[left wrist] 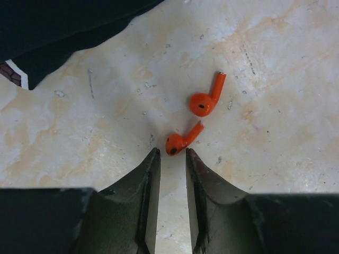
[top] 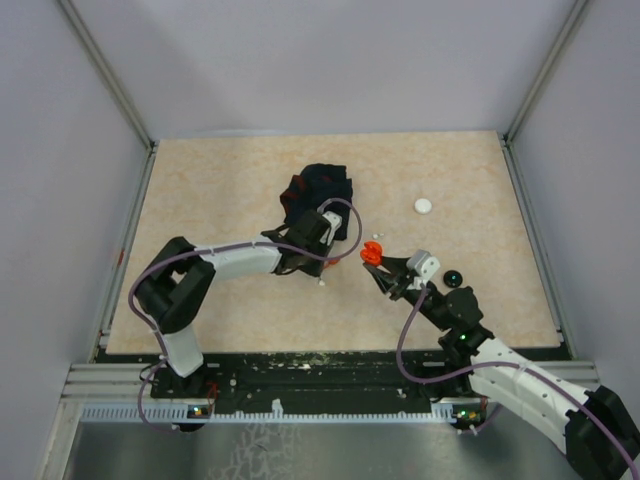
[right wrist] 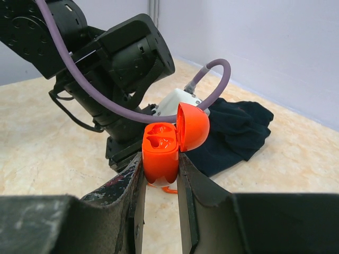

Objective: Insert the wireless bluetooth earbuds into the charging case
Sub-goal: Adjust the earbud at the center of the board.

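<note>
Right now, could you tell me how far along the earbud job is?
Done: the right gripper grips the charging case, lid open, wells empty. In hand: the left gripper, jaws narrowly apart, hovers at the nearer earbud without holding it. Left: that one and the farther earbud lie on the table, to be picked and inserted.

Seeing this from my end: left arm (top: 235, 262) and right arm (top: 520, 385) match, with white link shells and chunky black joint housings. A grey-purple cable (top: 132, 295) loops loose along each arm, base to wrist. White boxy camera block (top: 425, 265) at each wrist. Small green LED (top: 465, 338) lit on the right arm's wrist. Left gripper (left wrist: 172, 156): dark, matte, tapered fingers (left wrist: 143, 201). Right gripper (right wrist: 160, 159): same fingers, one scuffed with pale flecks.
</note>
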Action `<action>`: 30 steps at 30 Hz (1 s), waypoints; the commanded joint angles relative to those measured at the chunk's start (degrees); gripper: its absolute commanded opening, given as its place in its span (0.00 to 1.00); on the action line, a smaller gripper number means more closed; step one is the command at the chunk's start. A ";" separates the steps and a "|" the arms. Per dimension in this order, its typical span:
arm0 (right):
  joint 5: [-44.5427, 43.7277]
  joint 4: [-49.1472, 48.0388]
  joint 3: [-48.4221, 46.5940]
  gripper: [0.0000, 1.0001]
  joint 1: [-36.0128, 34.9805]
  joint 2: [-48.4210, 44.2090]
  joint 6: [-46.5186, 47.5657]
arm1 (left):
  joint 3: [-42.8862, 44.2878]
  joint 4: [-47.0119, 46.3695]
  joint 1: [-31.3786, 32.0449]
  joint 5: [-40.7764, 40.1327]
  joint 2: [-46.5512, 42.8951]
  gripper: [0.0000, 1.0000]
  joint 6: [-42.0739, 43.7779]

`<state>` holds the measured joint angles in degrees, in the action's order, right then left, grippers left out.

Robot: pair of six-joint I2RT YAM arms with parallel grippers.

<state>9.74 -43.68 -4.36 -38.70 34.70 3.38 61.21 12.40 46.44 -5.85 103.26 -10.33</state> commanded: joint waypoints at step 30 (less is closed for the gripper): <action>0.78 -3.52 -0.39 0.00 0.04 -0.54 -0.93 | 0.98 -0.54 -1.26 -4.36 0.60 0.36 -21.15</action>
<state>10.37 -44.12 -4.36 -38.70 34.89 2.94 60.31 12.40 45.45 -8.60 102.02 -30.26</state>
